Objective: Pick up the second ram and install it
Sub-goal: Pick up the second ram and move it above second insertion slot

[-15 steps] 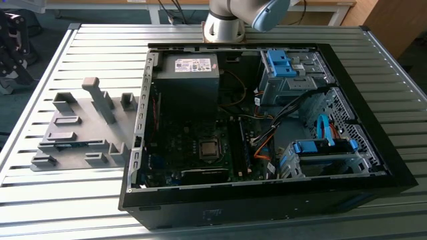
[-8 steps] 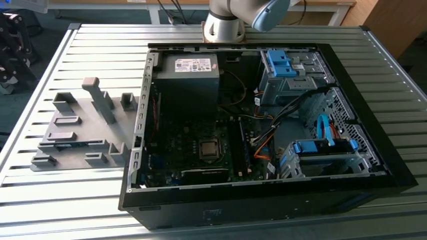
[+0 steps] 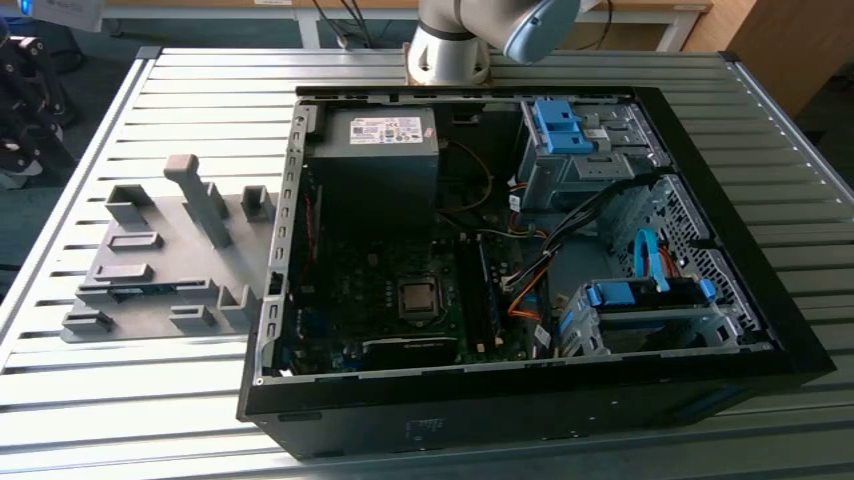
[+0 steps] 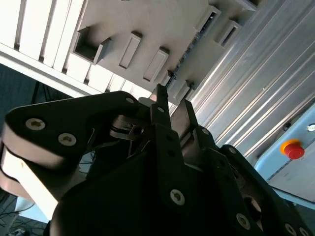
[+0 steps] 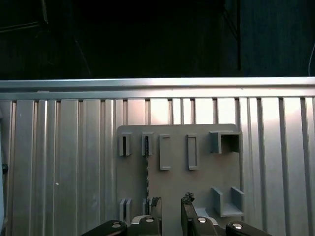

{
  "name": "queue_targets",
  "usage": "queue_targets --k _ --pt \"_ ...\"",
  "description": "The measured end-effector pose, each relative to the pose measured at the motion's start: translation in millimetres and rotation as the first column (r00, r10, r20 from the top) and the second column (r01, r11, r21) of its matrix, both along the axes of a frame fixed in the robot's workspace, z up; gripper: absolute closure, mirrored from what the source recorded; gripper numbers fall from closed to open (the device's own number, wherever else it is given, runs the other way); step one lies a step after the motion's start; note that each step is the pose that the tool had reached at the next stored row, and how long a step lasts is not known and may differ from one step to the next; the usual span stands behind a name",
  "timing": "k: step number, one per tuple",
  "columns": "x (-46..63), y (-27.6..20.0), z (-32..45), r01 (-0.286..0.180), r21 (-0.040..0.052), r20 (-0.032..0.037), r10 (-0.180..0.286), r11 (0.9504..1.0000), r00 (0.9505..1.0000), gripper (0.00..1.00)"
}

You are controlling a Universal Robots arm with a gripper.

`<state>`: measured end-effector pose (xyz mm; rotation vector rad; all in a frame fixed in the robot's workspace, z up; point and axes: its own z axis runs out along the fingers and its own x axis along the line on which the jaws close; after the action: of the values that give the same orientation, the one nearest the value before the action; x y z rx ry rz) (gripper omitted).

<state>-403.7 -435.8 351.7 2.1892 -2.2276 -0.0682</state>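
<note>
1. Table [image 3: 134, 400]: ribbed metal slats across the whole exterior view. Everything else rests on it.
2. Computer case [image 3: 534, 405]: black, lying open, from the centre to the exterior view's right. A power box [image 3: 380, 150] with a white label sits in the upper part of the case. The blue drive brackets [image 3: 561, 125] are at its upper right and lower right.
3. Arm [image 3: 454, 45]: pale base at top centre of the exterior view, behind the case. It rises out of frame.
4. Holder plate [image 3: 174, 260]: grey, flat on the table at the exterior view's left, just beside the case wall. It carries several upright blocks and slots. It also shows in both wrist views [image 5: 206, 177] [image 4: 157, 19].
5. Gripper [image 5: 171, 206] [image 4: 173, 105]: seen in both wrist views, over the holder plate. Its fingers are spread apart with nothing pinched, and grey plate shows through the gap.
6. Ram [image 3: 150, 289]: thin dark stick standing on edge in a slot of the holder plate, lower left in the exterior view. In the first wrist view [image 5: 146, 174] it runs between two pairs of blocks. One fingertip [image 5: 156, 207] lies close beside its line, and I cannot tell whether they touch. It also shows in the second wrist view [image 4: 192, 49].
</note>
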Motion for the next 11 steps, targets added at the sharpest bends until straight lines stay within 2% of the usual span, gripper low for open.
queue_targets --k 3,11 --pt "-0.2 -0.2 -3.0 -0.037 0.0000 0.0000 0.037 0.9993 0.9993 0.70" --pt "-2.1 -1.8 -12.4 -0.068 -0.0001 0.0019 0.068 0.9977 0.9977 0.70"
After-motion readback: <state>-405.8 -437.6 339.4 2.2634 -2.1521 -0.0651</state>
